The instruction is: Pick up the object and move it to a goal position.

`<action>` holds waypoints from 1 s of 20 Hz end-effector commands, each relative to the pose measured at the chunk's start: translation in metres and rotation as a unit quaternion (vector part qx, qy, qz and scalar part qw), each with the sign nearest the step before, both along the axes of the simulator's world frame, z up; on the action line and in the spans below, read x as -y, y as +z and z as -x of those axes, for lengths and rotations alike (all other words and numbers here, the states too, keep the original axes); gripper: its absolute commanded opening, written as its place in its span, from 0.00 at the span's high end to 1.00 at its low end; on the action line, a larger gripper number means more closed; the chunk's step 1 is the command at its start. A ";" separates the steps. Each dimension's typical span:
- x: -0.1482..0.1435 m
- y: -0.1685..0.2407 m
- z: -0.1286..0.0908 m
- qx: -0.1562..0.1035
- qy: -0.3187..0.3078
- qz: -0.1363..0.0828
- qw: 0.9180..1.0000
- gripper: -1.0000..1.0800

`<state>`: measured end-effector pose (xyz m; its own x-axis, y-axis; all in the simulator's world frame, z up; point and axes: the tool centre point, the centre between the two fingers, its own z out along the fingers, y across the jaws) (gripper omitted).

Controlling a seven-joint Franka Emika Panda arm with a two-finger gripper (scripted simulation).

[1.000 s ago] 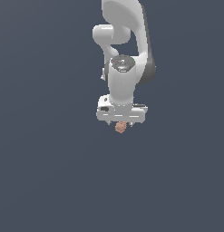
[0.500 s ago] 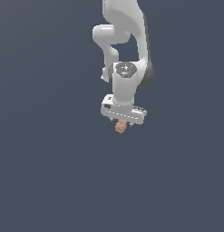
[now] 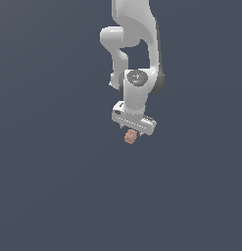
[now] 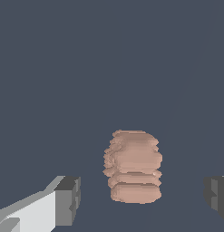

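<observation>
Gripper (image 3: 133,131) points down, tilted, fingers spread around the object (image 3: 130,137).

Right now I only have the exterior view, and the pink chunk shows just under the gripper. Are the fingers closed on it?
Observer: No. In the wrist view the gripper is open; dark background shows between the object and each fingertip.
Operator: Is it centred between them?
Observer: Not quite. It lies nearer the finger with the white body behind it than the other finger.
Operator: Anything about its shape I can't make out from here?
Observer: Its surface is ridged in stacked bumpy bands, salmon-pink all over.
</observation>
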<state>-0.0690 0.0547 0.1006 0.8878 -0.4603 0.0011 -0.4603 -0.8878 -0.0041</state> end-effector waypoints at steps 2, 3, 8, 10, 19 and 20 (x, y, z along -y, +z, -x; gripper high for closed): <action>-0.001 -0.004 0.005 -0.001 -0.014 0.001 1.000 0.04; -0.001 -0.004 0.006 -0.001 -0.016 0.001 1.000 0.04; -0.001 -0.005 0.006 -0.001 -0.017 0.001 1.000 0.04; -0.001 -0.008 0.006 -0.001 -0.017 0.001 1.000 0.04; -0.001 -0.045 0.008 -0.001 -0.019 0.002 1.000 0.04; -0.001 -0.048 0.008 -0.001 -0.019 0.002 1.000 0.04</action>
<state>-0.0768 0.0553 0.0584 0.8700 -0.4931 -0.0006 -0.4931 -0.8700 0.0005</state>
